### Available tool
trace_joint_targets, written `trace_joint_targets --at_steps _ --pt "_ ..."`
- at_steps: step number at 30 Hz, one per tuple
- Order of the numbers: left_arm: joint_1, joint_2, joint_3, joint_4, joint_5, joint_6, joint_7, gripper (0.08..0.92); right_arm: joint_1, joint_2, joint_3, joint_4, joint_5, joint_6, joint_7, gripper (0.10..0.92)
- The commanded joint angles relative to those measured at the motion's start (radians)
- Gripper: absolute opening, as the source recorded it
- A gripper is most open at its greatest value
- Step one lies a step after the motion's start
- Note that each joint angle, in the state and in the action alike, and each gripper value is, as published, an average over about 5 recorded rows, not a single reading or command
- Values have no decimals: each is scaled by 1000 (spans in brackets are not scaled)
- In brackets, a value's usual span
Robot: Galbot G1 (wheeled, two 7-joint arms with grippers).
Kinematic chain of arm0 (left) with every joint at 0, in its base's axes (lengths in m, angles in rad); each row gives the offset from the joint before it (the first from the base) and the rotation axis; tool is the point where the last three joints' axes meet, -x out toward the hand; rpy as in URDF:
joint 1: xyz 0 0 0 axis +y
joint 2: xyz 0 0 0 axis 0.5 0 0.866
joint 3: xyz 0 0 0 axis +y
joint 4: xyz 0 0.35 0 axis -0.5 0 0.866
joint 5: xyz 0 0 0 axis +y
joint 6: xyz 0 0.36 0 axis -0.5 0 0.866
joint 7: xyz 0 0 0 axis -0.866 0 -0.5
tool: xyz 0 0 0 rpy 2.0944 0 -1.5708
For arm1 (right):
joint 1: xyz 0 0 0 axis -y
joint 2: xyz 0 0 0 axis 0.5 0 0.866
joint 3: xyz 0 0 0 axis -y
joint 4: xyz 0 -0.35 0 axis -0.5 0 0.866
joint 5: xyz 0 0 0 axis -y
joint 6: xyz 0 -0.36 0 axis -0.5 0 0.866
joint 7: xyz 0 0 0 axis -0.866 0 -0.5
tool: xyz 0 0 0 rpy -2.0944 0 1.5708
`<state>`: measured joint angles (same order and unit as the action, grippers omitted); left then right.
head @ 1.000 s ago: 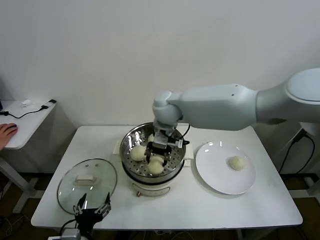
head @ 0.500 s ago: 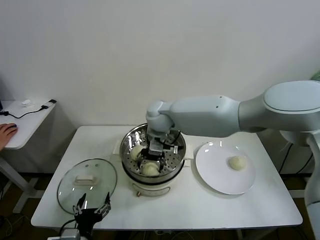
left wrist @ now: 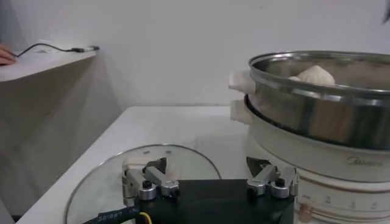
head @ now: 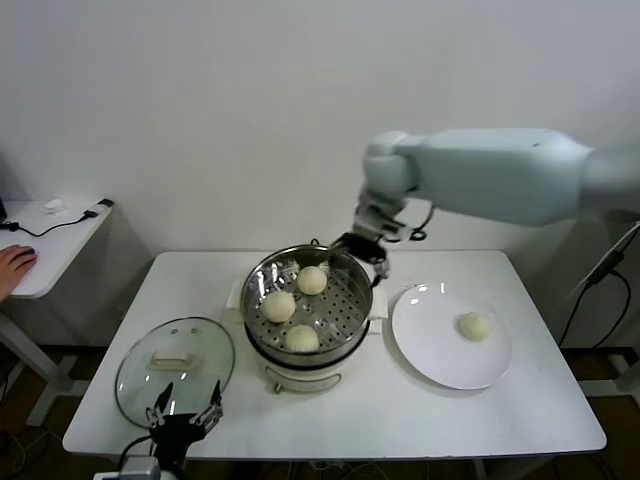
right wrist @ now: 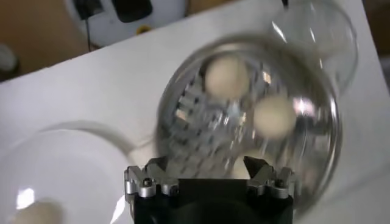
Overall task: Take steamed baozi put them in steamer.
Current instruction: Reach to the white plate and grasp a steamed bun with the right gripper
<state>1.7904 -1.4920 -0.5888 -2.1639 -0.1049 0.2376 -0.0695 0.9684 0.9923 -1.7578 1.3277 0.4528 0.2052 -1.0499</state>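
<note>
The steamer [head: 247,310] stands mid-table and holds three steamed baozi [head: 312,280] [head: 279,306] [head: 301,339] on its perforated tray. A fourth baozi [head: 475,326] lies on the white plate [head: 430,345] to the right. My right gripper [head: 362,244] hangs open and empty above the pot's back right rim. Its wrist view looks down past the gripper [right wrist: 206,163] at the steamer [right wrist: 201,122] with baozi [right wrist: 226,74] [right wrist: 274,117]. My left gripper [head: 185,413] is parked open at the table's front edge. Its wrist view shows the gripper [left wrist: 206,164] and the steamer [left wrist: 317,109].
A round glass lid [head: 175,368] with a white handle lies front left, right before the left gripper. A side table [head: 50,240] with a cable and a person's hand [head: 12,266] is at far left. The wall is close behind the table.
The right gripper was shut on a baozi low inside the steamer. It has let go, opened, and risen up and back to the right. Three baozi now lie in the pot.
</note>
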Motion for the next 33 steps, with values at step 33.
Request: trace_joint_targets --at_steps 33 --pt "38 -22 -6 21 36 -5 4 823 -751 -131 478 -512 -239 -329 32 823"
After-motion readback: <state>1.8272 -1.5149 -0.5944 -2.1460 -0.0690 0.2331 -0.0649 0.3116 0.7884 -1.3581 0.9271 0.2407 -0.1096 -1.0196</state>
